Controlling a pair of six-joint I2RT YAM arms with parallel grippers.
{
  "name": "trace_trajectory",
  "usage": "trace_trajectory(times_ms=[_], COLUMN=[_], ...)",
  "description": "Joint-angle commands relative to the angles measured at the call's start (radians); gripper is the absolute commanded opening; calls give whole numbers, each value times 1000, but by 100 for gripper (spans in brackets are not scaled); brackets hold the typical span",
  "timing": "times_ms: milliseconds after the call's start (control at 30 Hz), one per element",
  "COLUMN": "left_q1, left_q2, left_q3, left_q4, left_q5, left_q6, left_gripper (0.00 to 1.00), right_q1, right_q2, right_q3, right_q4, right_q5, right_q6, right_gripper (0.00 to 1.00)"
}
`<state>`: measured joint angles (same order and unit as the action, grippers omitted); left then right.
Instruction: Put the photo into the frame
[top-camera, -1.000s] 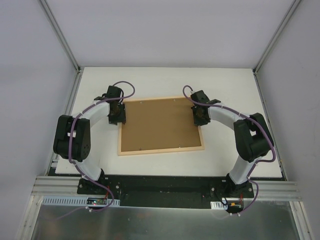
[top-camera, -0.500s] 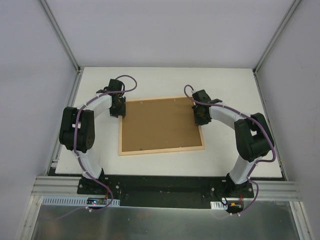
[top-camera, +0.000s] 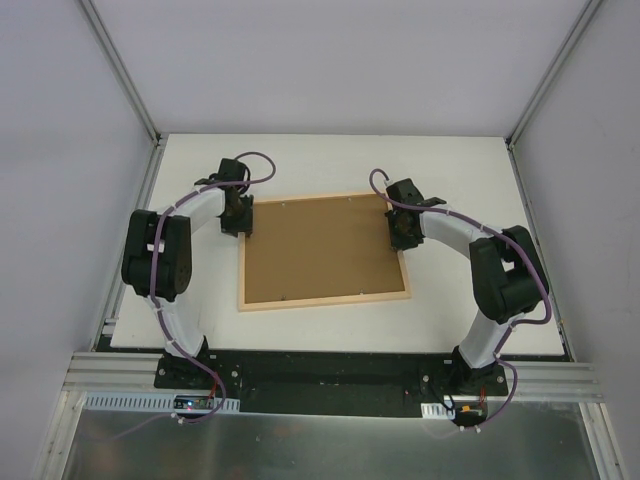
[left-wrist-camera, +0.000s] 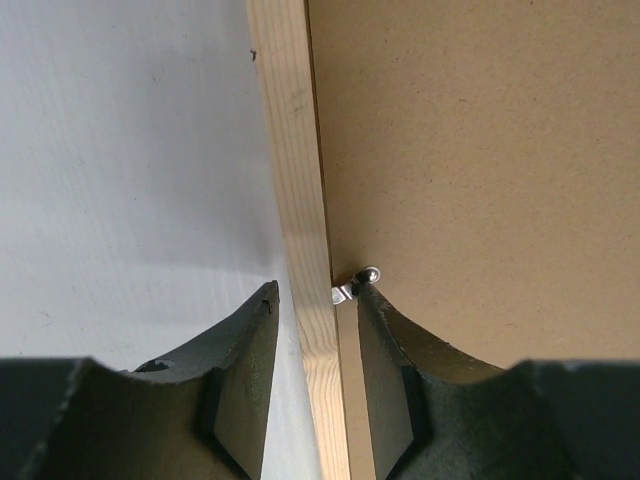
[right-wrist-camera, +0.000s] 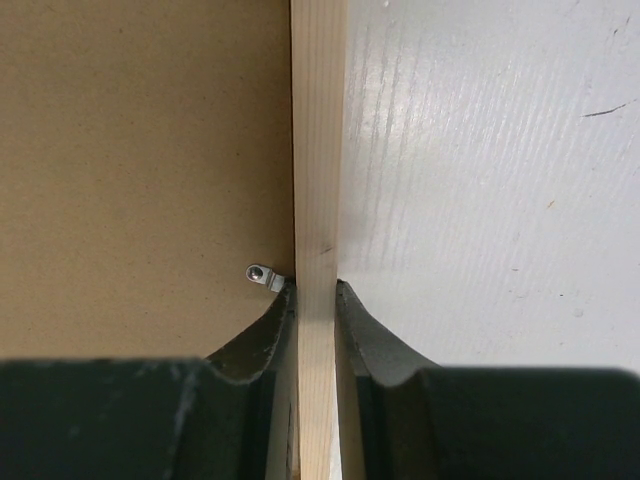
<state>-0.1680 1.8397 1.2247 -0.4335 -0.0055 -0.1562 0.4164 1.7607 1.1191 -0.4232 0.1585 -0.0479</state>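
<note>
The frame is showing pale, matt, finely grained wood. Inside the frame, the backing board is presenting a brown, fibrous, matt face. At the frame's inner edge, a small clip is gleaming as bright metal. Outside the frame, the table is showing a white, faintly streaked, low-sheen surface.

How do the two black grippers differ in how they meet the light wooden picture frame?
The left black gripper's jaws stand wider than the right black gripper's. The left straddles the light wooden picture frame's left strip with a gap outside; the right pinches the right strip. Each sits by a small silver clip.
</note>
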Motion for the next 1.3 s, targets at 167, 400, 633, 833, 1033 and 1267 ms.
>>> trace_trajectory(times_ms=[167, 400, 633, 833, 1033, 1267], left_q1=[10, 10, 10, 9, -71, -272], left_q2=[39, 46, 23, -94, -230, -352], left_q3=[39, 38, 42, 71, 68, -16], left_q4=[-27, -31, -33, -44, -59, -60], left_q5=[-33, -80, -77, -67, -83, -154], left_q6=[3, 26, 17, 17, 12, -32], left_gripper=[28, 5, 3, 37, 48, 49], right_q1=[-19, -24, -27, -27, -27, -28], right_q2=[-9, -4, -3, 0, -6, -29], right_q3=[-2, -1, 5, 27, 85, 79], right_q4=[-22, -22, -26, -45, -98, -129], right_q5=[29, 30, 27, 16, 7, -7], right_q6=[-23, -26, -20, -13, -7, 5], right_gripper=[0, 0, 0, 20, 36, 45])
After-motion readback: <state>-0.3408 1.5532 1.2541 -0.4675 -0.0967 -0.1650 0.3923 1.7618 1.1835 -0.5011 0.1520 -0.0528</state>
